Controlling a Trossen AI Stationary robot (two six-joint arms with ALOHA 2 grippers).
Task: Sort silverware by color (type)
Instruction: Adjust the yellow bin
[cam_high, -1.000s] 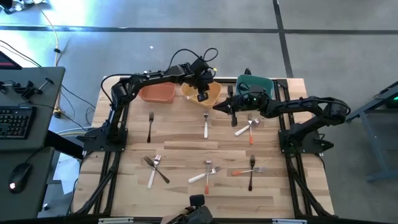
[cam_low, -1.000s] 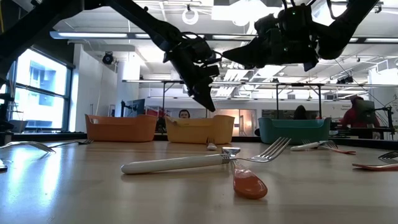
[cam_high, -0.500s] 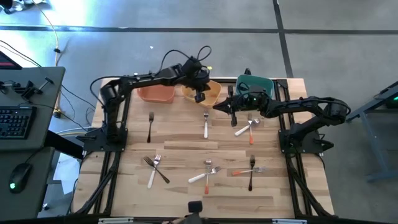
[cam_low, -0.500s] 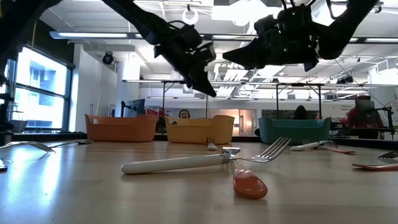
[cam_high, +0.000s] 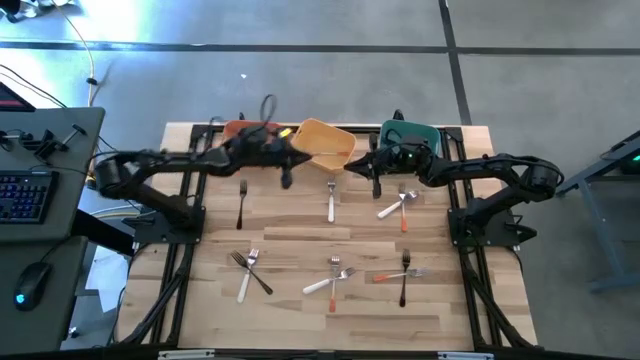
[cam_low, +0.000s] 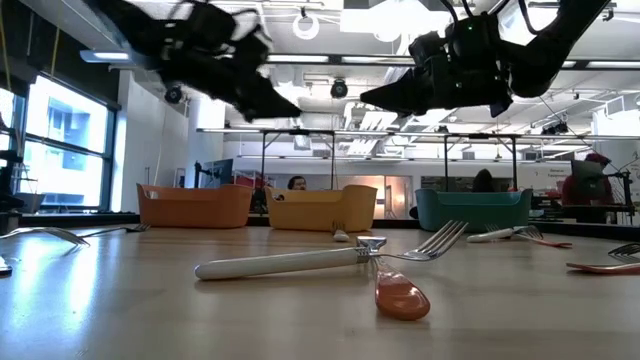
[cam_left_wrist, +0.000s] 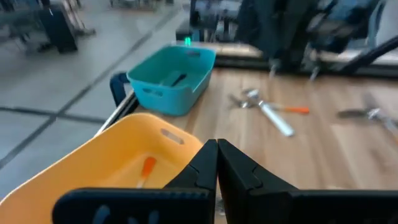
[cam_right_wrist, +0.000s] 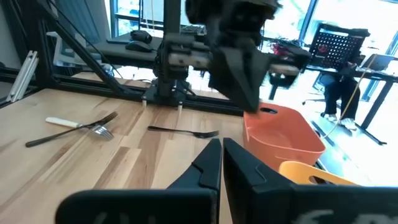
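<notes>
Several forks with white, orange-red or black handles lie flat on the wooden table: a black one (cam_high: 242, 202), a white one (cam_high: 332, 203), a white and orange pair (cam_high: 398, 206), and three crossed pairs nearer the front (cam_high: 250, 270) (cam_high: 330, 280) (cam_high: 405, 270). An orange fork (cam_left_wrist: 146, 171) lies in the yellow bin (cam_high: 325, 145), and a black one (cam_left_wrist: 179, 78) in the teal bin (cam_high: 410, 135). My left gripper (cam_high: 287, 178) (cam_left_wrist: 216, 158) is shut and empty, hovering left of the yellow bin. My right gripper (cam_high: 350, 168) (cam_right_wrist: 221, 154) is shut and empty, hovering right of that bin.
Three bins stand along the far edge: orange-red (cam_high: 240, 130) partly under my left arm, yellow in the middle, teal on the right. Arm frames stand at both table sides. A desk with a keyboard (cam_high: 20, 195) is off the left side. People show far behind (cam_low: 575, 180).
My left gripper has drawn back from above the yellow bin toward the table's left edge, rising a little and tipping more level. My right arm has kept still, and the forks on the table have not moved.
</notes>
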